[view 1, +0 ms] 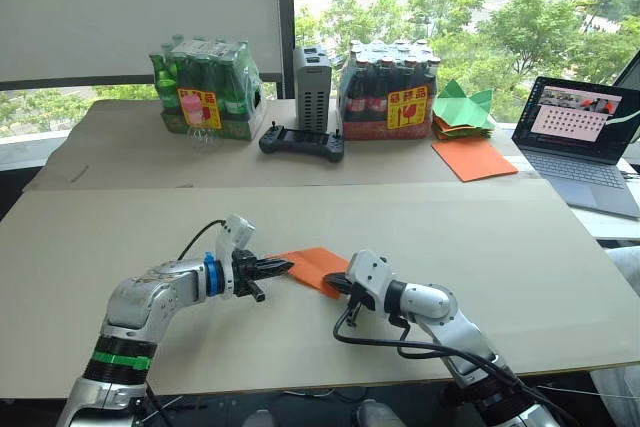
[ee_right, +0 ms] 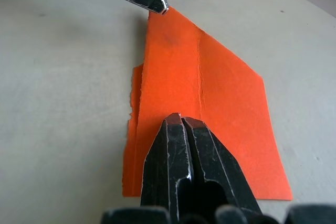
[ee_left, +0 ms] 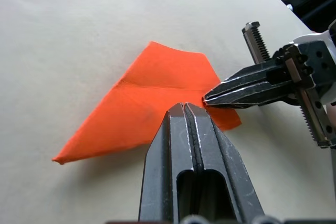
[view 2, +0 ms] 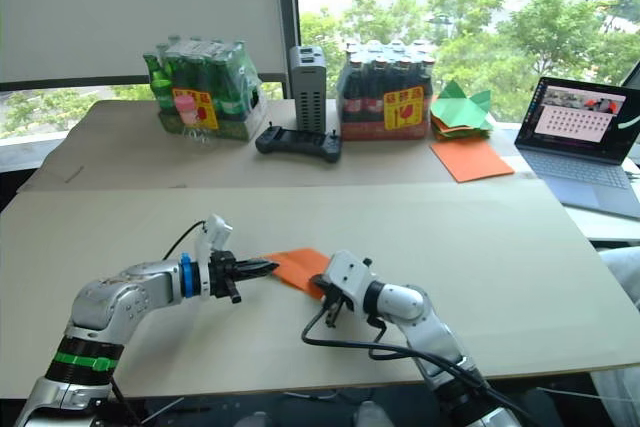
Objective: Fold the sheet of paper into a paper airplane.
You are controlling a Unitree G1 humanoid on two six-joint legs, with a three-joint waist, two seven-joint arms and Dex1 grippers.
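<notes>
The sheet of paper (view 1: 318,266) lies on the tan table (view 1: 520,247) as a bright orange pointed wedge with a straight crease along it (ee_left: 152,95). It rests flat, with a layered edge along one long side (ee_right: 210,93). My left gripper (view 1: 283,268) is shut, and its tip touches the wedge's left end (ee_right: 160,7). My right gripper (view 1: 336,282) is also shut; its tip sits on the wedge's right edge (ee_left: 206,99). In the right wrist view the right gripper (ee_right: 179,119) is low over the paper. Neither gripper lifts the paper.
Along the back stand a pack of green bottles (view 1: 205,87), a grey box (view 1: 312,87) and a pack of dark bottles (view 1: 385,95), with a black controller (view 1: 302,141) in front. Green paper shapes (view 1: 462,105), a smooth orange sheet (view 1: 474,159) and a laptop (view 1: 585,137) are at the back right.
</notes>
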